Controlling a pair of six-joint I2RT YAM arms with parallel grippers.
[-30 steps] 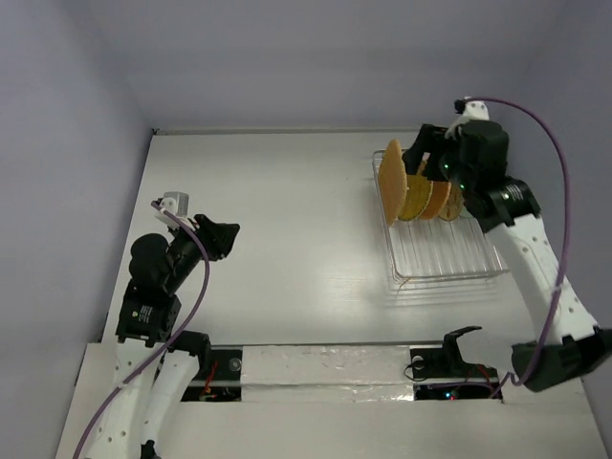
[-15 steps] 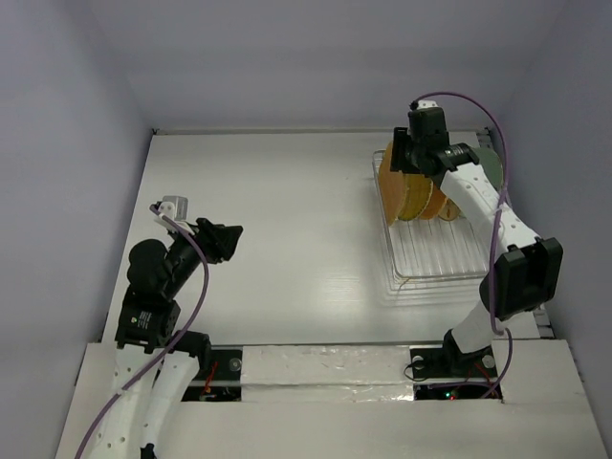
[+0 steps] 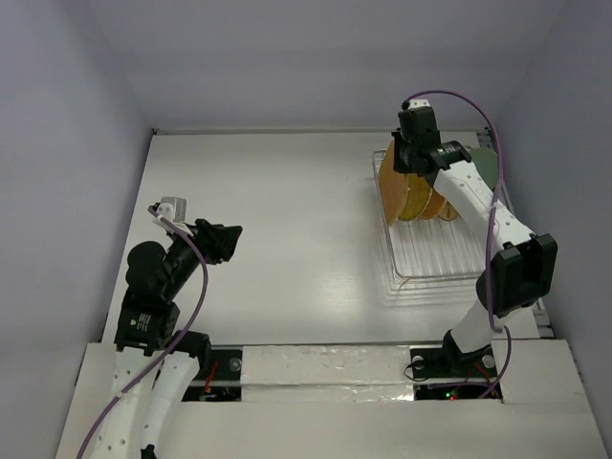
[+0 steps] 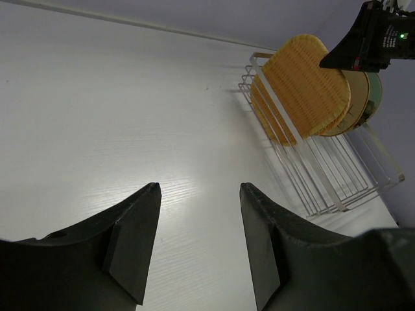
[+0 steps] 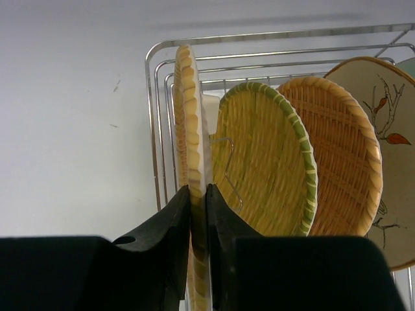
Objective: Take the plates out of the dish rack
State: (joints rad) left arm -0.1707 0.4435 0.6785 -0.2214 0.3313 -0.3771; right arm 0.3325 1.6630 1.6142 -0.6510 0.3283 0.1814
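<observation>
Dish rack (image 3: 440,253): far right of surface (image 3: 287,210), holds plates (image 5: 337,149).
Right end effector (image 5: 198,193): clamped on orange rounded-square plate (image 5: 188,116) rim.
Left end effector (image 4: 199,191): jaws apart, above surface.

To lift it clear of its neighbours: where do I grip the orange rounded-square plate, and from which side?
Take its top rim, coming down from above, one finger on each face. The orange rounded-square plate stands on edge in the dish rack's end slot, with the yellow-green checked plate close beside it, so only the upper edge is free. The right gripper straddles that rim.
</observation>
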